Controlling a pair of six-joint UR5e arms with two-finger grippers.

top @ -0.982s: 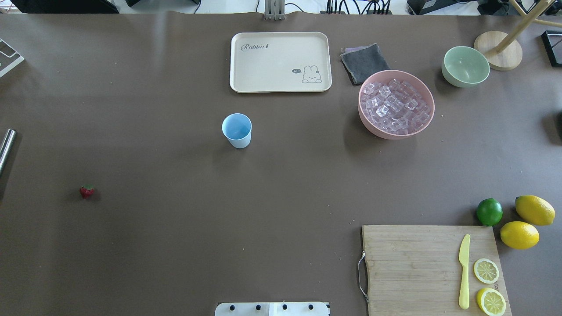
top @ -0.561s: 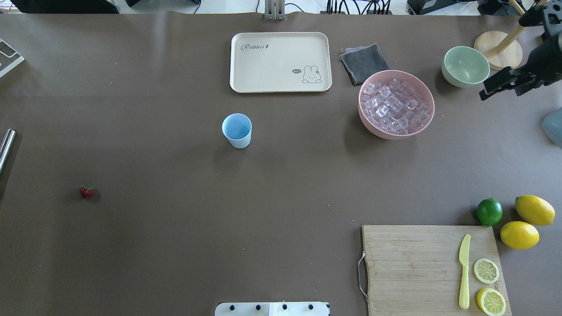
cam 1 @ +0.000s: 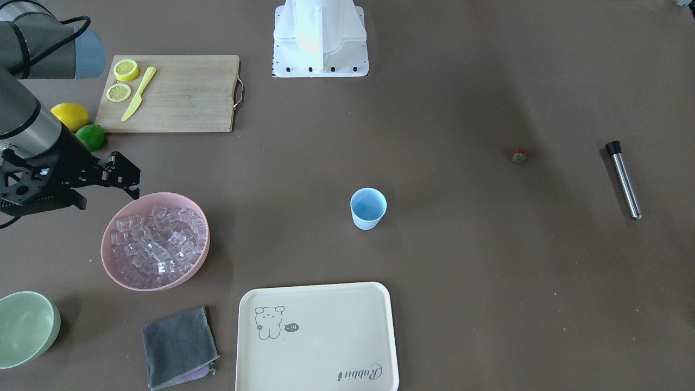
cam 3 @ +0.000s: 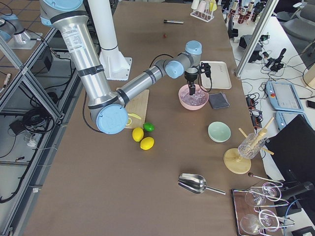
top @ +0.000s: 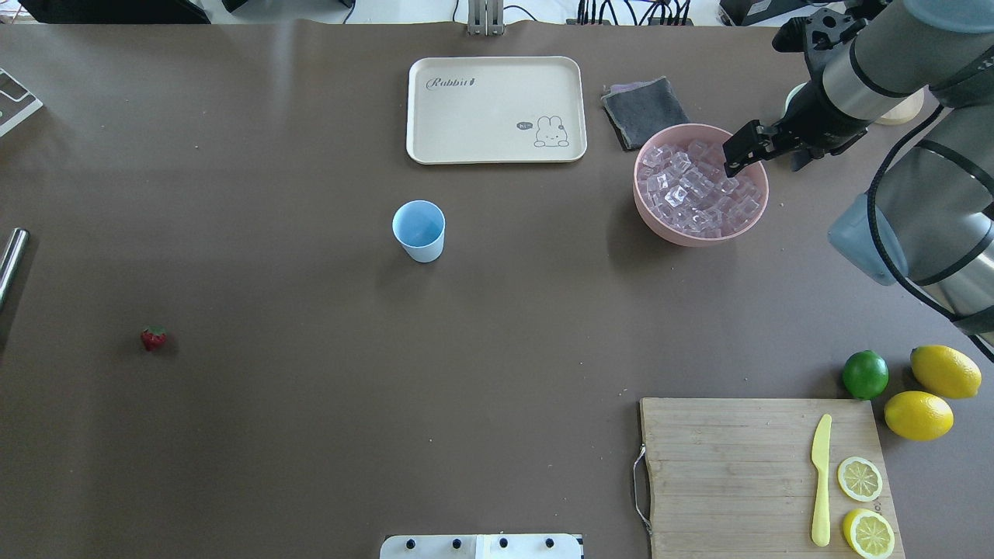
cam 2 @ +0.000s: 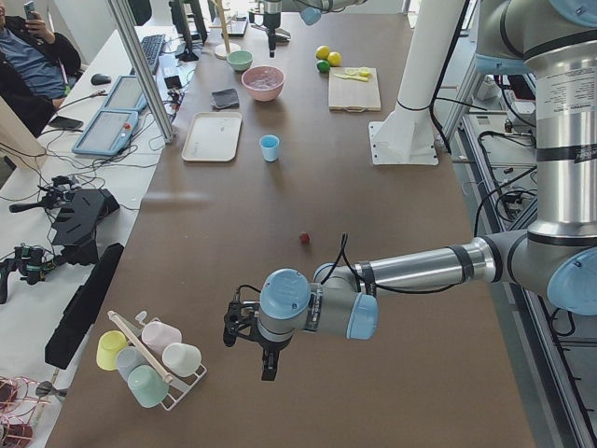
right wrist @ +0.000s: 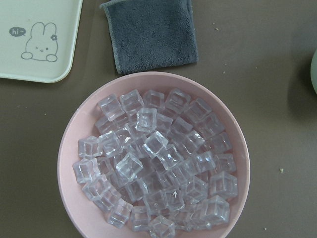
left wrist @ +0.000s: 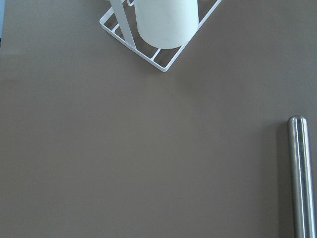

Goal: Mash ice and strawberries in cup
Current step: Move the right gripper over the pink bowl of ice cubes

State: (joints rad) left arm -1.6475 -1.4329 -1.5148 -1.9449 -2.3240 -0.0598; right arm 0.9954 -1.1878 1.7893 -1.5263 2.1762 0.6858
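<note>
Table [top: 311, 435] first: you've got a wooden cutting board [top: 730, 466] at the robot's near right carrying a yellow knife [top: 821, 481] and two lemon slices [top: 860, 479], with two lemons [top: 919, 415] and a lime [top: 865, 374] just beside it. The cream rabbit tray [top: 495, 109] lies at the far middle. The pink bowl [right wrist: 69, 163] sits right of it, heaped with ice [right wrist: 148, 144]: clear, glassy cubes, many alike, piled across the whole bowl. A grey cloth [right wrist: 151, 32] lies between tray and bowl, just short of the rim. The pale green bowl [cam 1: 27, 328] is farther right. The cup [top: 419, 231] stands upright mid-table, well apart from both bowls: light blue, tapered, its blue floor showing through the mouth. A steel rod [cam 1: 624, 182] lies on the left, about mid-depth. The strawberry [top: 154, 338] sits alone on the left half: tiny, red, green cap. The right gripper [top: 731, 161] hangs over the pink bowl's right side; its fingers are spread. The left gripper [cam 2: 269, 366] hangs off the left end near a cup rack [cam 2: 149, 359]; its fingers are spread too.
</note>
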